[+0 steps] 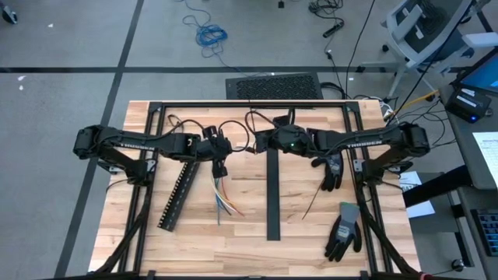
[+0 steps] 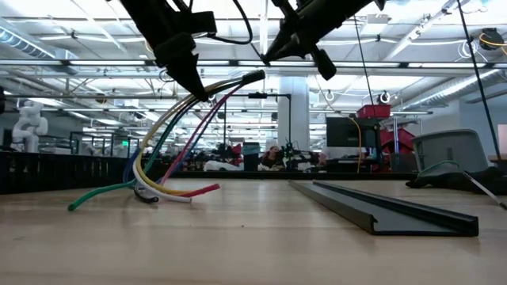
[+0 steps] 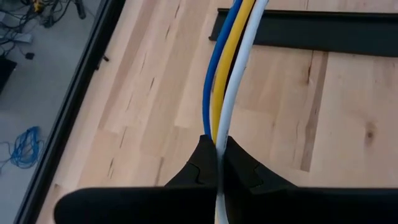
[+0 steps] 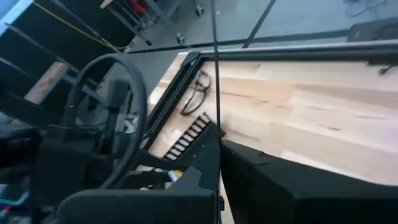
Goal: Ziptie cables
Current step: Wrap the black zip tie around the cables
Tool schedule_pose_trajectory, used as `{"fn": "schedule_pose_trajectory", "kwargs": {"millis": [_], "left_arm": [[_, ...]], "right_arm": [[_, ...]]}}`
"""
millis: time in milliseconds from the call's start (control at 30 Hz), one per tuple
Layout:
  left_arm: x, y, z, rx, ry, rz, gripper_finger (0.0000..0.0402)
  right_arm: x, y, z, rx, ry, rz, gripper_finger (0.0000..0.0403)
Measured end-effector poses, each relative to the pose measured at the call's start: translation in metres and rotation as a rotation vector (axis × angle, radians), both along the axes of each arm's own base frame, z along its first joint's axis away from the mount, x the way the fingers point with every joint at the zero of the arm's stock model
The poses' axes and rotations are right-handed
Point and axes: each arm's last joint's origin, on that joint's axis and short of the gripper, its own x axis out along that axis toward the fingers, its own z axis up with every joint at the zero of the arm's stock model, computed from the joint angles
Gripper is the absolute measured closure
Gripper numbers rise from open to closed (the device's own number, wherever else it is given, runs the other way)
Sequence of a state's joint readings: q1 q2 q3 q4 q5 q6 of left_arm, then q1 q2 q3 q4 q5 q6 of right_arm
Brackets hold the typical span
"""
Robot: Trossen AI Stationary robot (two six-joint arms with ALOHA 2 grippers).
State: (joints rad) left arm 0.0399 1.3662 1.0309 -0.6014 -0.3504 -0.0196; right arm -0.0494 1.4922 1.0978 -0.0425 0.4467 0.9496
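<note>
Cables (image 2: pixel 170 138): light, limp, slippery; pinched in the closed left gripper (image 3: pixel 219 163) above the table (image 1: pixel 249 225), tails drooping onto it. You'd hold near the gathered tip. Right gripper (image 4: pixel 219 163) clamps a thin black strip (image 4: pixel 214 68).

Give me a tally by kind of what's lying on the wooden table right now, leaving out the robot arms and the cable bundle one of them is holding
Black work gloves: 2, one under the right arm, one nearer the front edge
Long black channel: 1
Slotted black cable duct: 1
Thin loose black strip, likely a zip tie: 1
Black-framed item, likely glasses: 1
Total: 6
</note>
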Motion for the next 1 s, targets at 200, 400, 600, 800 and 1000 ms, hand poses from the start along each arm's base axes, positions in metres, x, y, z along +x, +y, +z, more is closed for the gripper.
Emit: {"fn": "schedule_pose_trajectory", "kwargs": {"millis": [200,400,600,800,1000], "left_arm": [[-0.001,0.001,0.001,0.006,-0.003,0.006,0.0396],[-0.001,0.005,0.003,0.009,-0.014,0.025,0.0396],[0.002,0.009,0.012,0.016,-0.051,0.032,0.0396],[0.004,0.009,0.019,0.019,-0.066,0.018,0.0396],[0.006,0.009,0.025,0.005,-0.09,-0.001,0.0396]], "right_arm": [[-0.002,-0.001,-0.003,-0.024,0.051,-0.025,0.0403],[-0.002,0.001,-0.002,-0.026,0.032,-0.063,0.0403],[0.004,0.003,-0.005,-0.034,-0.001,-0.09,0.0403],[0.009,0.0,-0.006,-0.068,-0.025,-0.109,0.0403],[0.011,-0.001,0.0,-0.086,-0.081,-0.118,0.0403]]}}
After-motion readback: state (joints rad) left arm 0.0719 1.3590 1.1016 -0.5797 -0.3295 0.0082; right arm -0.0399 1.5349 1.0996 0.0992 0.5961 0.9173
